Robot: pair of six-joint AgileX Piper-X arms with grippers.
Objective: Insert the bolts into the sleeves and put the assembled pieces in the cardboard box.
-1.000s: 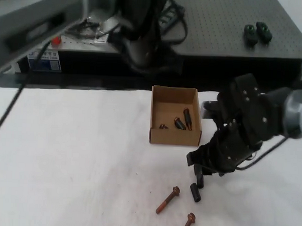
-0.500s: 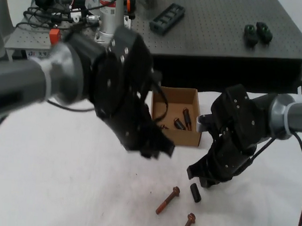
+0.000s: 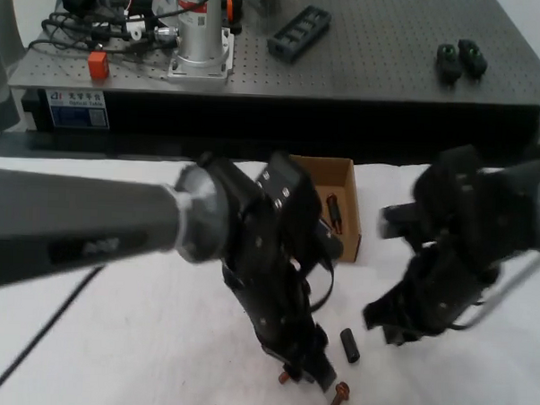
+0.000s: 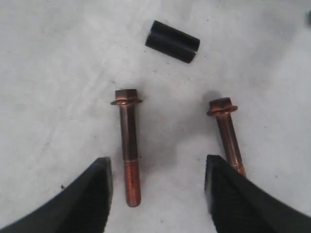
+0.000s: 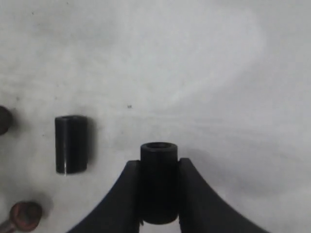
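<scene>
In the high view the left fingers (image 3: 306, 364) hang low over the white-covered table (image 3: 112, 339), with a bolt (image 3: 338, 398) just beside them. The right fingers (image 3: 383, 320) sit near the loose sleeve (image 3: 350, 344). The cardboard box (image 3: 347, 183) lies beyond both, with assembled pieces (image 3: 332, 208) already inside.

In the left wrist view the left fingers (image 4: 97, 194) are spread wide and grasp nothing. The inner bolt (image 4: 128, 145) lies in the gap close to one finger, and its shank runs along the gap, which looks lined up for a pick. The outer bolt (image 4: 227, 133) ends at the other finger's tip. The loose sleeve (image 4: 172, 41) lies past the bolt heads.

In the right wrist view the right fingers (image 5: 129, 194) are clenched on the held sleeve (image 5: 159, 154). Its open bore faces outward, probably to receive a bolt. The loose sleeve (image 5: 71, 144) lies well to one side on the table.
</scene>
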